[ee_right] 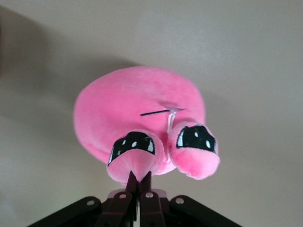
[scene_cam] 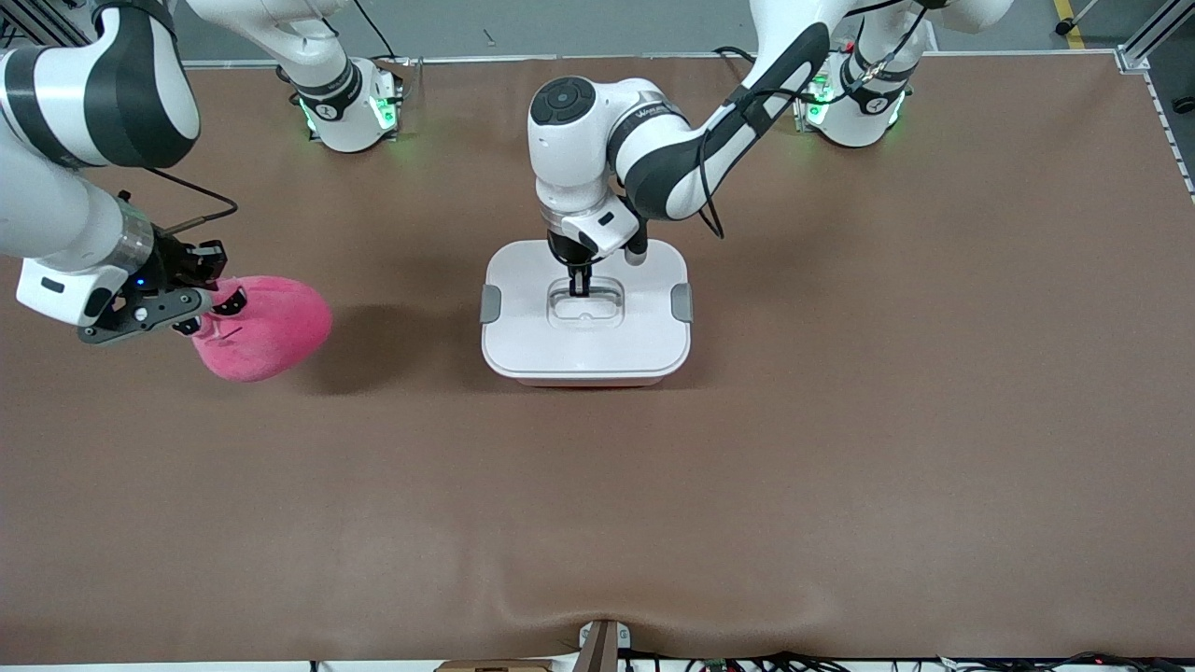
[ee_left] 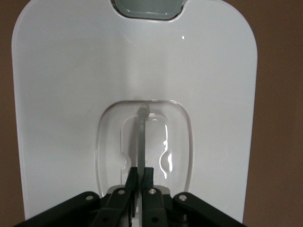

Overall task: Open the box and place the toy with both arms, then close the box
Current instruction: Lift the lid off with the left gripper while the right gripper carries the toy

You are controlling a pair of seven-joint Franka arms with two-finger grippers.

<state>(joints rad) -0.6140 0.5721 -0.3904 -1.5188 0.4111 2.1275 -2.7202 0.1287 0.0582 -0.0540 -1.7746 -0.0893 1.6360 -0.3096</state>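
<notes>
The box (scene_cam: pixel 586 350) stands mid-table with its white lid (scene_cam: pixel 523 322) on, a grey clip (scene_cam: pixel 490 303) at each end. My left gripper (scene_cam: pixel 580 286) is down on the lid, shut on the clear central handle (ee_left: pixel 141 137). The lid fills the left wrist view (ee_left: pixel 61 94). The bright pink plush toy (scene_cam: pixel 266 327) hangs in my right gripper (scene_cam: pixel 217 313), held above the table toward the right arm's end. In the right wrist view the fingers (ee_right: pixel 134 182) pinch a plush lobe with a dark eye, and the toy's body (ee_right: pixel 128 109) hangs free.
The brown table cover (scene_cam: pixel 840 448) is bare around the box. Both arm bases (scene_cam: pixel 350 107) stand along the table's edge farthest from the front camera. Cables and a small bracket (scene_cam: pixel 599 644) sit at the nearest edge.
</notes>
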